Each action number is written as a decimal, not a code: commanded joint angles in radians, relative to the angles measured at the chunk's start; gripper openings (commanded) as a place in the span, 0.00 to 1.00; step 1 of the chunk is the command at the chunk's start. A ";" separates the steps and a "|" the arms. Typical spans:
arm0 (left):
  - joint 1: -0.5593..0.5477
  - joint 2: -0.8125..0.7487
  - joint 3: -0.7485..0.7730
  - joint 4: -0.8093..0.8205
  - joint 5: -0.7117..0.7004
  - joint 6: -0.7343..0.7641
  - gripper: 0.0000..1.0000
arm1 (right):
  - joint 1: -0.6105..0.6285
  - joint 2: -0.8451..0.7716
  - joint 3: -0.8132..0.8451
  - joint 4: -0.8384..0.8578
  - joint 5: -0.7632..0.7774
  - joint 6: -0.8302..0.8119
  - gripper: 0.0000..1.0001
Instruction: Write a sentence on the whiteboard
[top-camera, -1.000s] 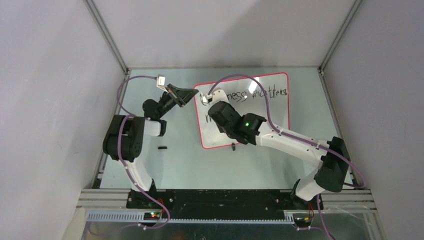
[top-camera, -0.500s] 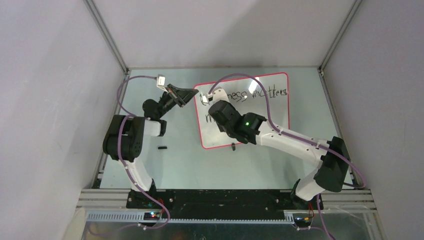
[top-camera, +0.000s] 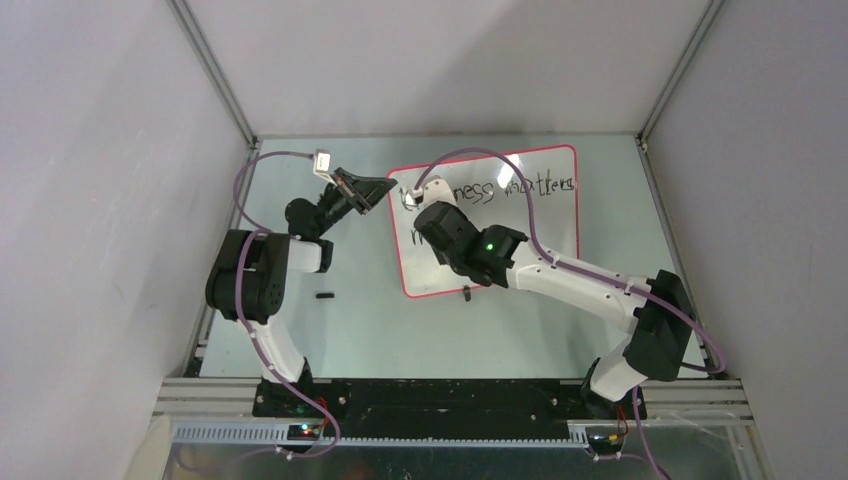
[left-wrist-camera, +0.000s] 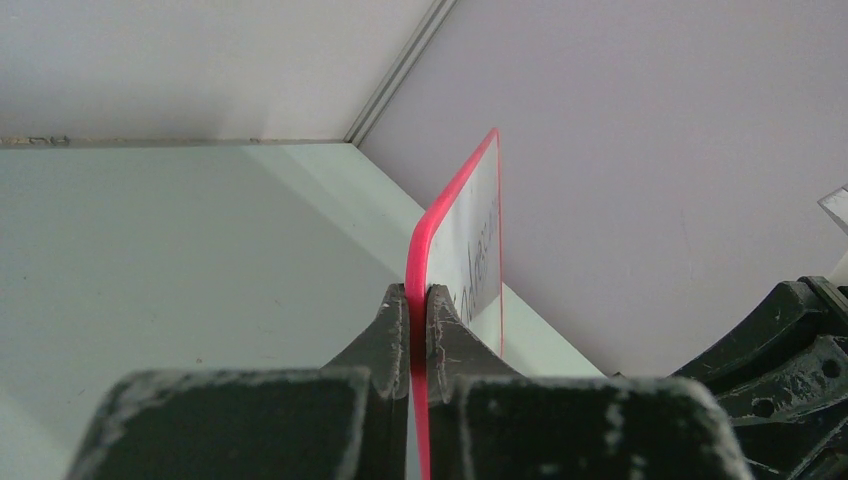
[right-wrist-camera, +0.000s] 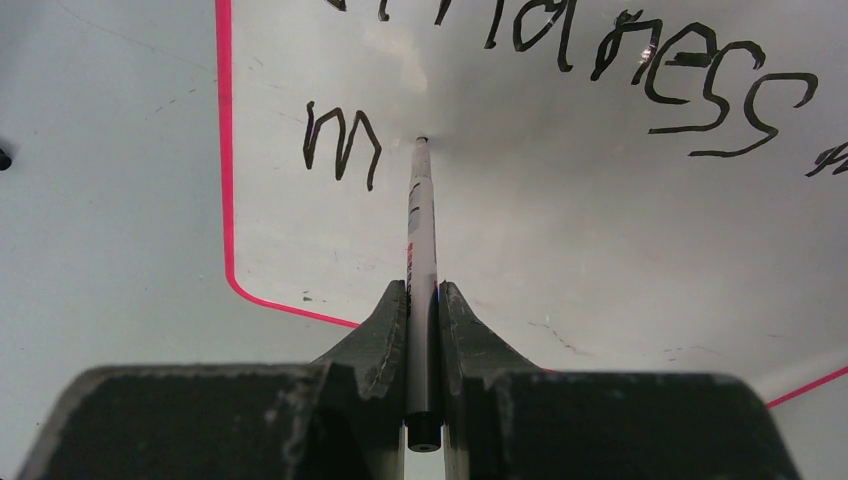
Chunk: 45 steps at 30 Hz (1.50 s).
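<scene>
Left gripper (left-wrist-camera: 418, 300): It is shut tight on the pink left edge of the whiteboard (left-wrist-camera: 478, 210). It has not moved.
Right gripper (right-wrist-camera: 423, 295): It is shut on the marker (right-wrist-camera: 420, 215) and pinches it near the back end.
Whiteboard: It is held up off the table (top-camera: 400, 320), toward the far side, under the right arm's wrist.
Sentence (right-wrist-camera: 690, 85): The top line is written. I can read "ness matters" where the arm does not hide it. The second line has only an "m" (right-wrist-camera: 342, 145).
Marker tip: It sits just to the right of the "m", near it but apart from it. It looks like it touches the board.
What has changed: Very little. The right arm has slid a tiny bit to the left. No new letter shows.
What it means: I think the pen is set to start the next letter. Most of the last word is not yet written.
Watch out: If the board slips, the next letter may go wobbly.
</scene>
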 joint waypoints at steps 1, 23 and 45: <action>-0.005 -0.003 0.014 0.037 0.034 0.062 0.00 | -0.005 0.015 0.006 0.021 0.012 0.005 0.00; -0.005 -0.003 0.013 0.037 0.034 0.064 0.00 | 0.036 0.018 -0.002 -0.066 0.012 0.069 0.00; -0.004 -0.002 0.013 0.037 0.035 0.062 0.00 | 0.008 -0.006 -0.014 -0.039 0.017 0.040 0.00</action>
